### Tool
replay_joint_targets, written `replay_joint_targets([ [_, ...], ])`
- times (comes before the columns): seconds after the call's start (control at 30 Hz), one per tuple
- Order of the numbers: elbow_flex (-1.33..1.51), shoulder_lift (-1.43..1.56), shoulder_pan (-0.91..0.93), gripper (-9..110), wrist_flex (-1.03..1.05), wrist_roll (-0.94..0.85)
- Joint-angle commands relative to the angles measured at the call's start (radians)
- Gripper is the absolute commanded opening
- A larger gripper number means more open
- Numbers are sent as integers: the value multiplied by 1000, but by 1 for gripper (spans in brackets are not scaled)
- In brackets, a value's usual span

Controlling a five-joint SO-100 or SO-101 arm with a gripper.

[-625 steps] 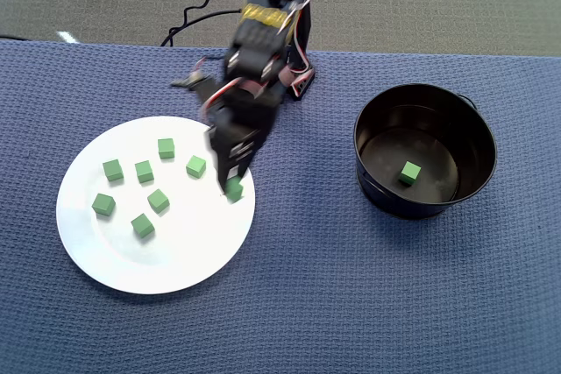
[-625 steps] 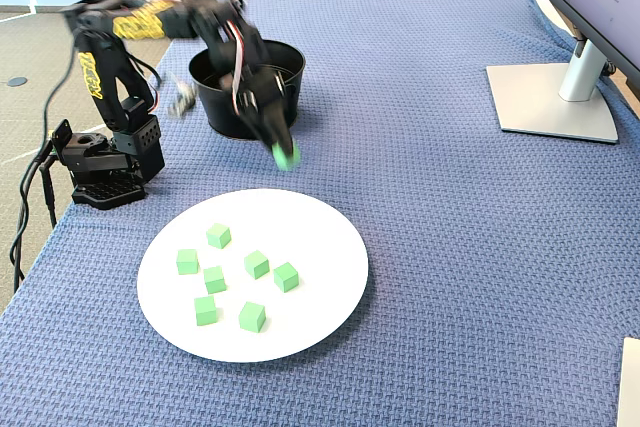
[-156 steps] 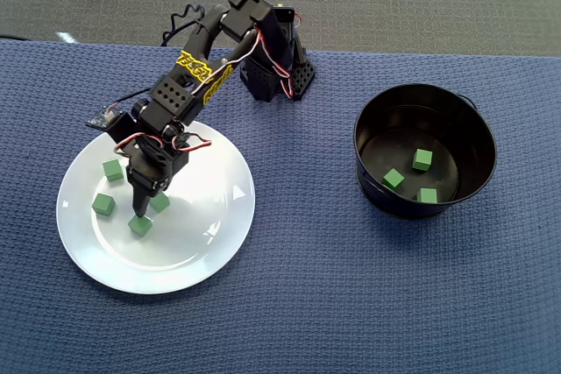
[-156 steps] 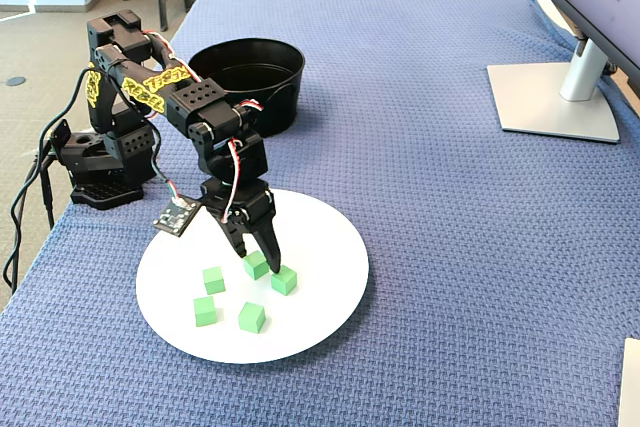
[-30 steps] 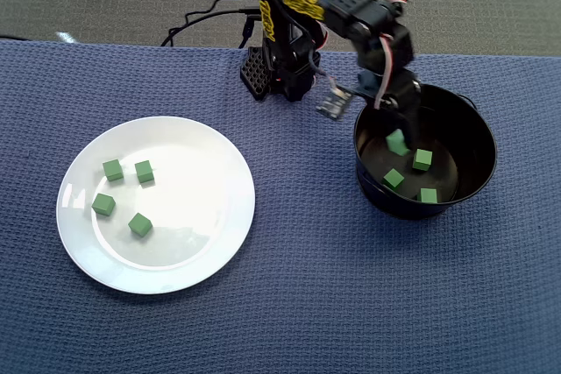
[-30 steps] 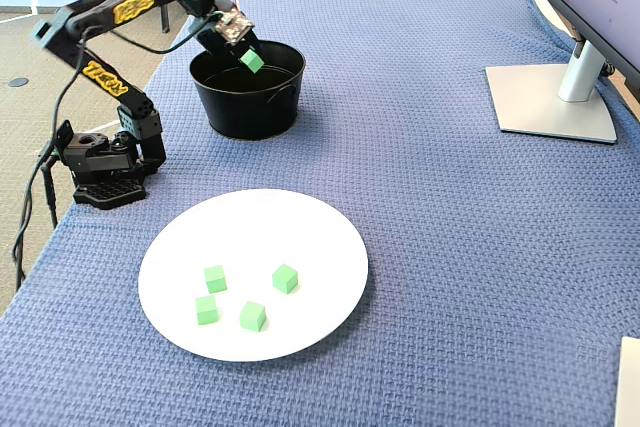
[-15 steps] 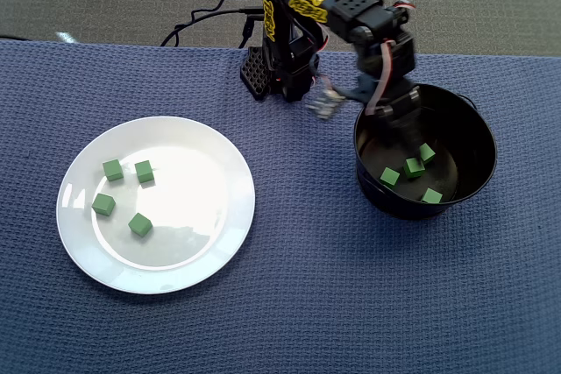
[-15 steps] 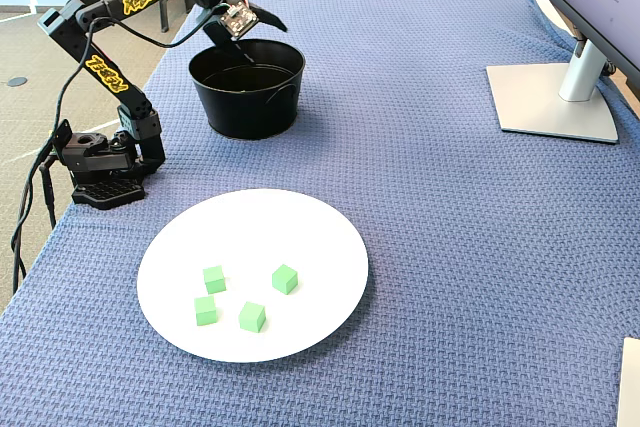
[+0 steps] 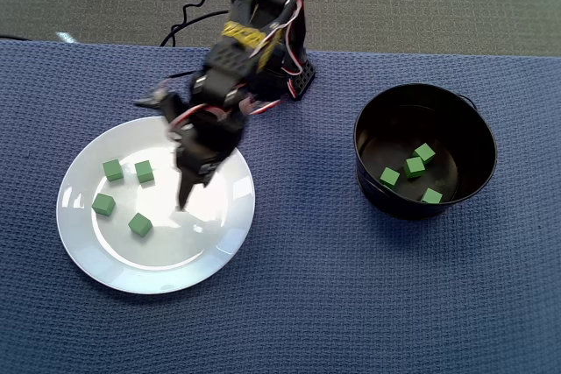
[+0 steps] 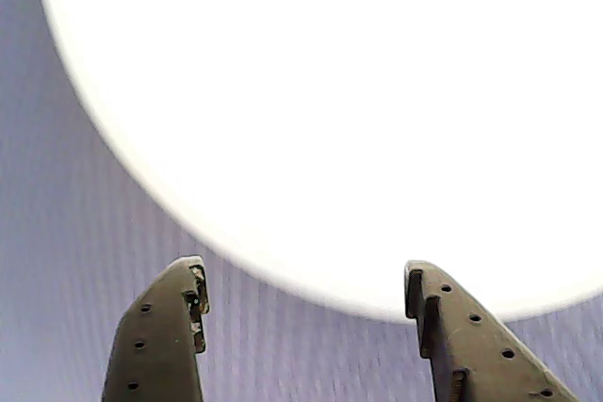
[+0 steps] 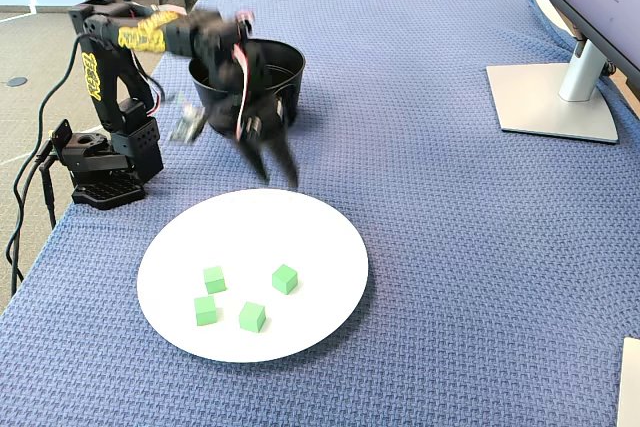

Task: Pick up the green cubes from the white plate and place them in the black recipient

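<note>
While four green cubes (image 9: 123,197) lie on the left half of the white plate (image 9: 226,216) in the overhead view, the gripper (image 9: 184,202) hangs over its right part, fingers (image 10: 160,336) spread wide and empty; further right, the black recipient (image 9: 368,120) holds four more cubes.

No legible text

Yellow labels on the arm (image 9: 235,50) carried dark markings, too blurred to make out in any view.

Overhead: white plate (image 9: 219,243) left, black recipient (image 9: 473,124) right.
</note>
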Motion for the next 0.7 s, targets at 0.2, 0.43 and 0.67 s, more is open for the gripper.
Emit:
replay_joint_targets([
  [0.2,-360,-330,176,19,84,0],
  [0.43,-568,-500,175,20,206,-94],
  [0.67,-744,-614,170,20,247,-212],
])
